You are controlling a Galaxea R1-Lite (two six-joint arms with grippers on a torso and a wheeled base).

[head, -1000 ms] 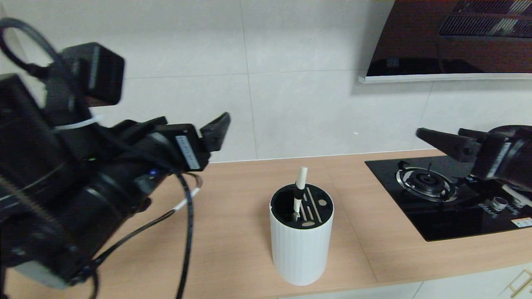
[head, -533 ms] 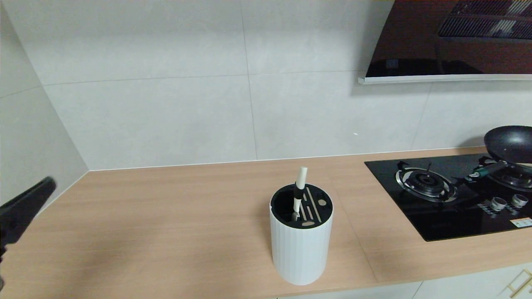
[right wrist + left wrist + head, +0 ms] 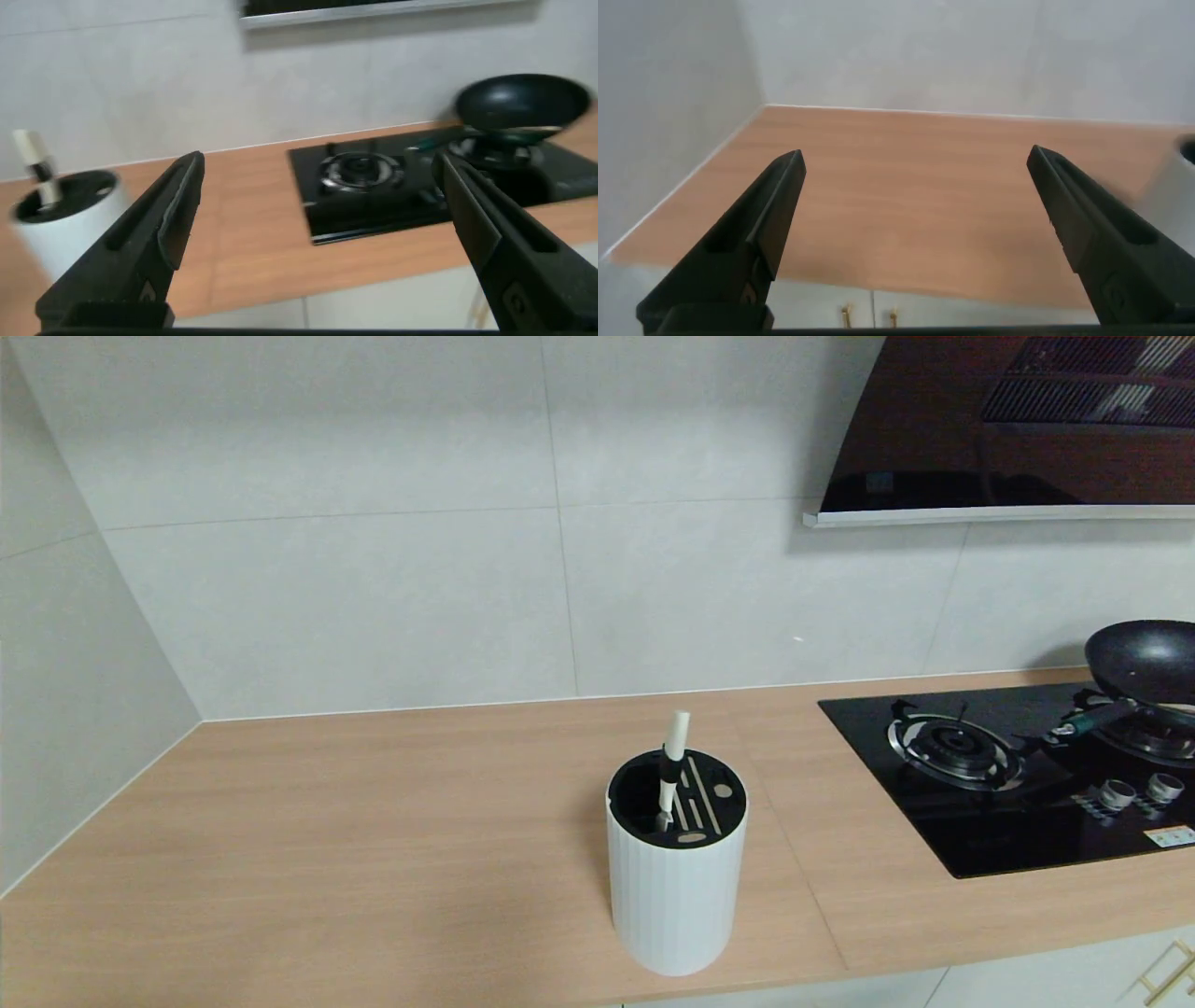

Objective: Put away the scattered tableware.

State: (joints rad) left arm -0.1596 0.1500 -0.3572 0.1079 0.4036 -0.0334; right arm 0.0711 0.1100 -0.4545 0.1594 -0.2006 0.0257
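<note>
A white ribbed cylindrical holder (image 3: 677, 877) with a black slotted top stands near the counter's front edge. One white-handled utensil (image 3: 671, 761) sticks upright out of it. The same holder (image 3: 64, 227) and utensil handle (image 3: 33, 157) appear in the right wrist view, far off to one side of my right gripper (image 3: 316, 252), which is open and holds nothing. My left gripper (image 3: 915, 238) is open and holds nothing, out in front of the counter's front edge, facing the bare wooden counter (image 3: 915, 215).
A black gas hob (image 3: 1018, 775) lies at the right of the wooden counter (image 3: 392, 803), with a black pan (image 3: 1144, 663) on its far burner. A range hood (image 3: 1008, 429) hangs above. Tiled walls close the back and the left corner.
Both arms have pulled out of the head view: the left arm, large in front a second ago, withdrew to the left, the right gripper to the right. The holder and utensil have not moved.
</note>
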